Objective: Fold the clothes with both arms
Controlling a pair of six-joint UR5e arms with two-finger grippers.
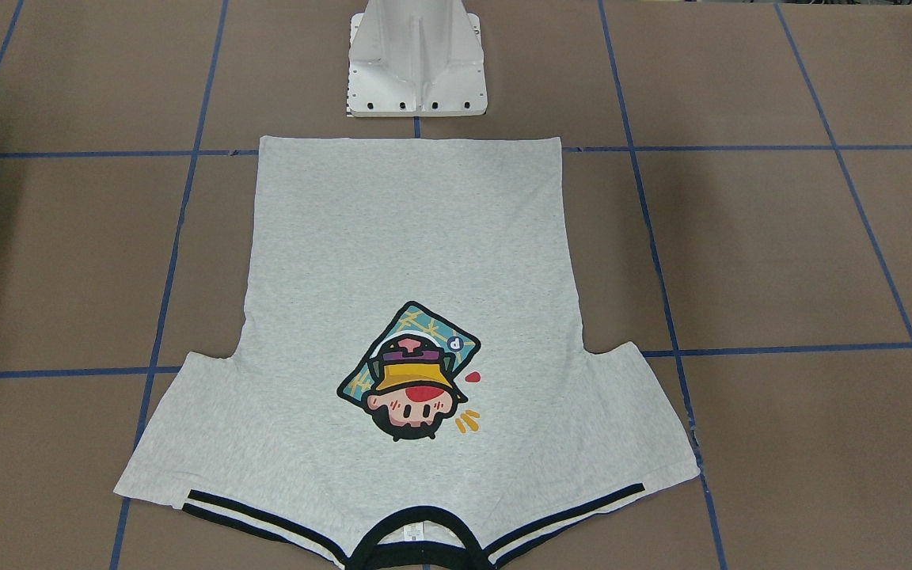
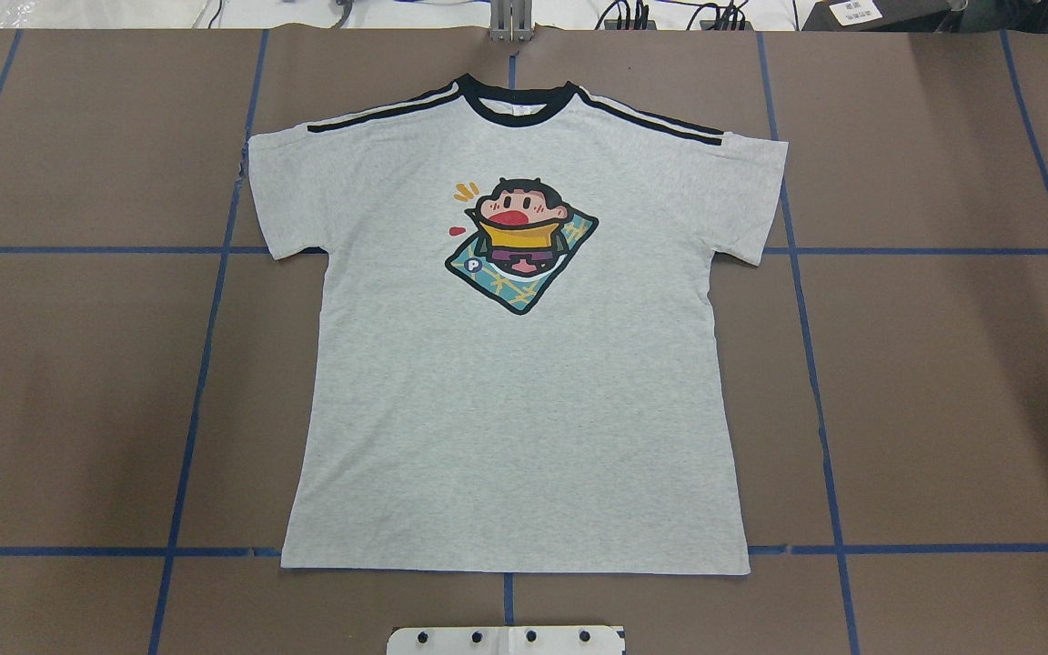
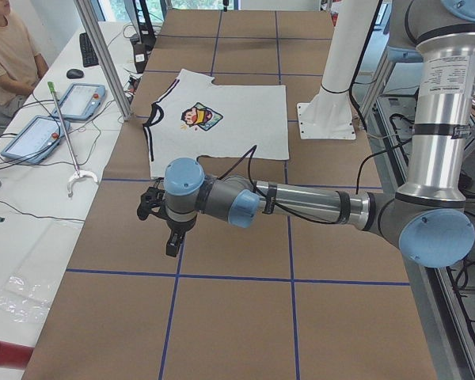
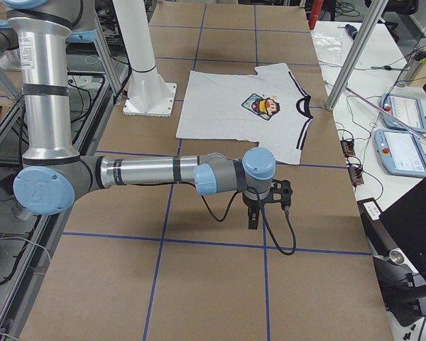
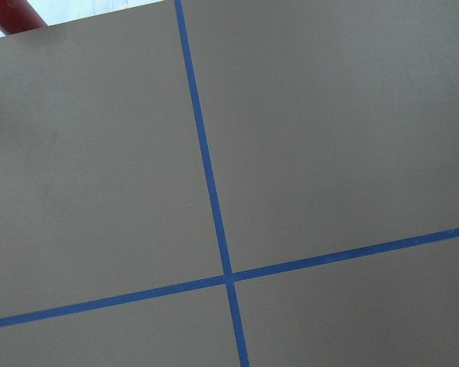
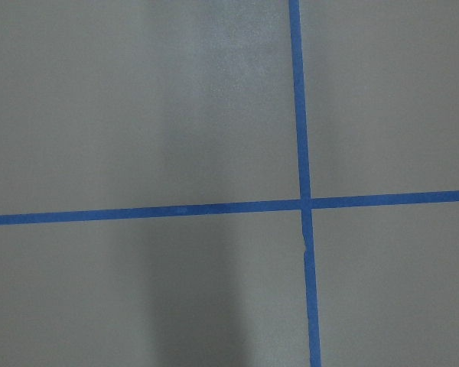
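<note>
The light grey T-shirt [image 1: 408,237] lies flat and spread out, print side up, on the brown table, with its black collar on the side away from the robot's base. It also shows in the overhead view [image 2: 515,409] and in both side views [image 3: 237,127] [image 4: 227,106]. My left gripper [image 3: 172,244] hangs over bare table well to the shirt's side, clear of it. My right gripper [image 4: 253,217] hangs over bare table on the other side. Both show only in the side views, so I cannot tell whether they are open or shut. The wrist views show only table and blue tape, save for a red object and a white surface beyond the table's edge in the left one.
The white pedestal base [image 1: 416,71] stands just behind the shirt's hem. Blue tape lines [image 2: 815,364] grid the table. Beside the table's far edge are control tablets [image 3: 79,99], a metal post [image 3: 103,55], a seated operator [image 3: 8,55] and a laptop [image 4: 412,220].
</note>
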